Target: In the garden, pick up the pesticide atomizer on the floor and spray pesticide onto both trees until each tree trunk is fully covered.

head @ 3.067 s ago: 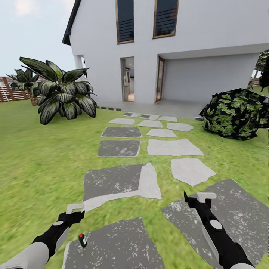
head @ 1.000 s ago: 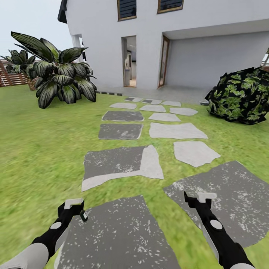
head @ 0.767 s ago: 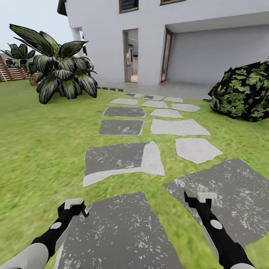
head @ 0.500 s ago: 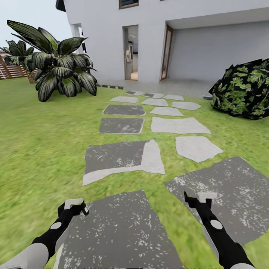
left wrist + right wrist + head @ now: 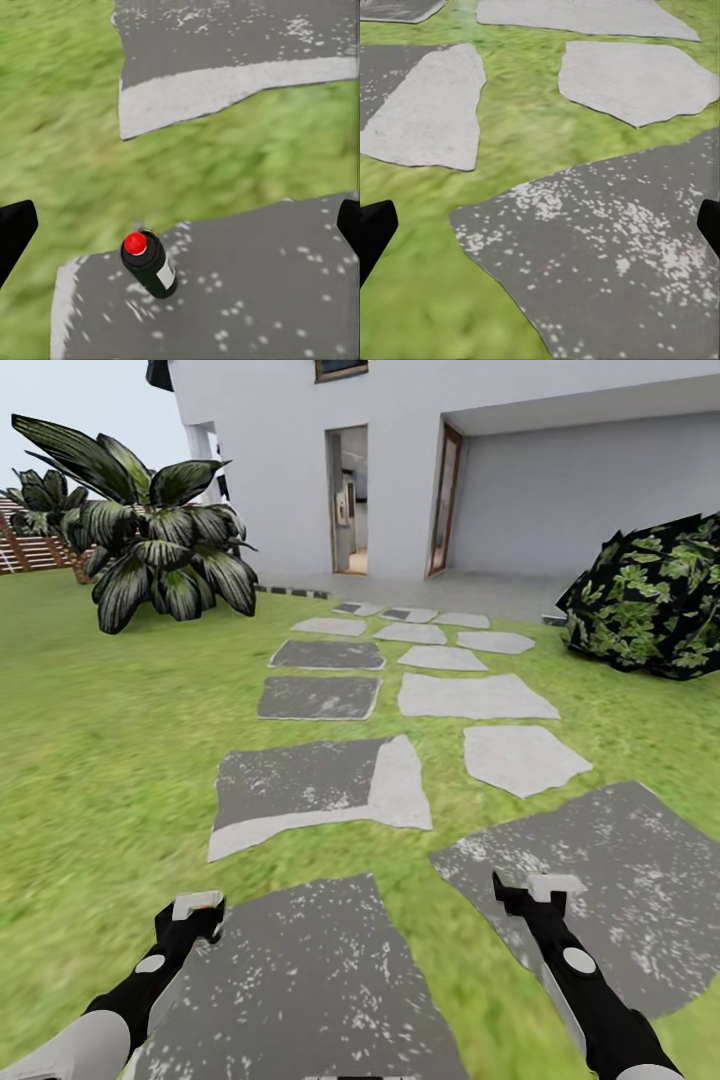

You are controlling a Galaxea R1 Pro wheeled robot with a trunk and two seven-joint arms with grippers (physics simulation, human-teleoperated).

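Dark green pesticide atomizer (image 5: 150, 264) stands untouched below the wide-spread, empty left gripper (image 5: 180, 225).

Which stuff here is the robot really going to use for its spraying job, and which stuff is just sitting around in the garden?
For the job:
- pesticide atomizer, standing on a dark stepping stone
- left gripper, open, above it
- grass floor

Just around:
- right gripper, open, holding nothing
- big striped-leaf plant
- leafy bush
- white house
- wooden fence
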